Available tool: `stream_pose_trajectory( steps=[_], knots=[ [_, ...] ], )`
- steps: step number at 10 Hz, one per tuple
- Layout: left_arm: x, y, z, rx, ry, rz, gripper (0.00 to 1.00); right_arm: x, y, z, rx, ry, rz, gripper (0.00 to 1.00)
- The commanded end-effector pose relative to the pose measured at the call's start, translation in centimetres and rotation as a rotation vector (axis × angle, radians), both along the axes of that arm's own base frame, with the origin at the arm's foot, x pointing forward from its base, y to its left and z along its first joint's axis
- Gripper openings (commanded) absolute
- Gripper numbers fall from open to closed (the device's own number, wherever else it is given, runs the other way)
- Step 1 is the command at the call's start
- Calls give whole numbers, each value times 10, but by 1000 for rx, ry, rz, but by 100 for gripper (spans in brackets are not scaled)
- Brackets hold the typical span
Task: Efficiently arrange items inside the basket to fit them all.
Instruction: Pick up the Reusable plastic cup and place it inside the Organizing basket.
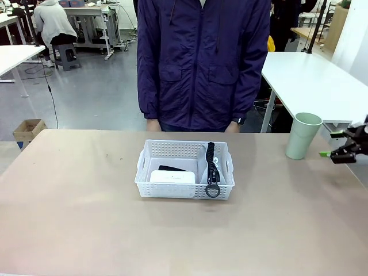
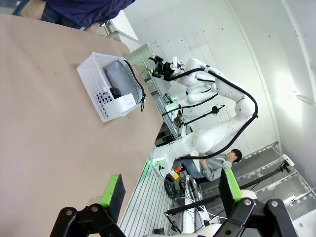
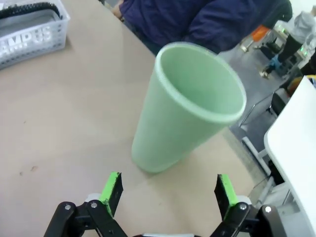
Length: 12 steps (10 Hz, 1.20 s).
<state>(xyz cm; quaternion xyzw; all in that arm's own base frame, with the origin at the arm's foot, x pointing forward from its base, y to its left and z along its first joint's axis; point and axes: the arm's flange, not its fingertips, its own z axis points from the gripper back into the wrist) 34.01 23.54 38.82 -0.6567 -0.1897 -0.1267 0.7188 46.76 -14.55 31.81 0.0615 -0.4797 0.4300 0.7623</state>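
Right jaws stand apart and empty, the pale green cup (image 3: 182, 108) upright at their 12 o'clock, at 3 o'clock of the basket (image 1: 184, 188). Left jaws are apart beyond the table's edge. Three of four items look packed: one grey pouch (image 2: 121, 79), one white box (image 1: 172, 176), one black stapler (image 1: 171, 168). One cup is left.

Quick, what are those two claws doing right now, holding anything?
Left gripper: open, holding nothing.
Right gripper: open, empty; the pale green plastic cup stands just ahead of it, not gripped.
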Motion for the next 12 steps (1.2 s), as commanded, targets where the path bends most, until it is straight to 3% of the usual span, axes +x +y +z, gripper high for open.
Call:
stream_pose_trajectory(
  steps=[1,4,6,8,12],
  knots=[
    [-2,-3,3,8,6,-1,100,15,5,-62,-20,-34,43,100],
    [-2,-3,3,8,6,-1,100,27,5,-77,-33,50,74,100],
    [-2,-3,3,8,6,-1,100,26,6,-75,-20,39,76,100],
    [-2,-3,3,8,6,-1,100,32,8,-85,22,78,106,100],
    [-2,-3,3,8,6,-1,100,43,-5,-88,221,107,91,100]
  ],
)
